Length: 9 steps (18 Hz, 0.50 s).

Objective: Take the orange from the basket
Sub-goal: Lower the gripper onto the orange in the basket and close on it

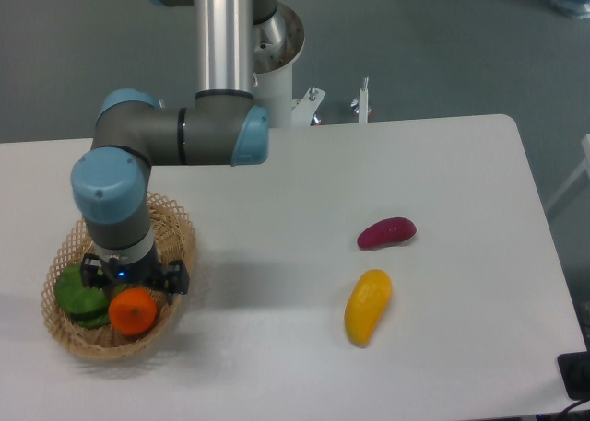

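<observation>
The orange (132, 312) lies in the near part of the light wicker basket (175, 226) at the table's left, next to a green leafy vegetable (76, 299). My gripper (134, 286) hangs over the basket, directly above the orange's far side, with its fingers spread apart and nothing held between them. The arm's wrist covers the basket's middle and most of the vegetable's stalk.
A dark red-purple eggplant-like vegetable (386, 232) and an elongated yellow-orange fruit (368, 307) lie on the white table to the right. The robot's base column (226, 34) stands behind the table's far edge.
</observation>
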Motion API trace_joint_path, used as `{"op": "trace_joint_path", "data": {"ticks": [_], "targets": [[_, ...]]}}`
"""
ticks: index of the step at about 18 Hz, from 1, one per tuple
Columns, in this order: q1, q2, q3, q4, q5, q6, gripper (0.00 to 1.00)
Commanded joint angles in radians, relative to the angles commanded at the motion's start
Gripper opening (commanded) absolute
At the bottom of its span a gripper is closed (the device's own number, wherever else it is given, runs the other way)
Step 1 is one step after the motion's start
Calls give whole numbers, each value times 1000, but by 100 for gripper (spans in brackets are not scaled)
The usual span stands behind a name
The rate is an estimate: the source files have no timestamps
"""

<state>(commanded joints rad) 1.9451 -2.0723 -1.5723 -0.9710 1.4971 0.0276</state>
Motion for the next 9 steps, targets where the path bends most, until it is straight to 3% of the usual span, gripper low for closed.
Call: {"op": "trace_joint_path", "data": {"ticks": [9], "targets": [[-14, -45, 9, 0, 8, -17, 100]]}}
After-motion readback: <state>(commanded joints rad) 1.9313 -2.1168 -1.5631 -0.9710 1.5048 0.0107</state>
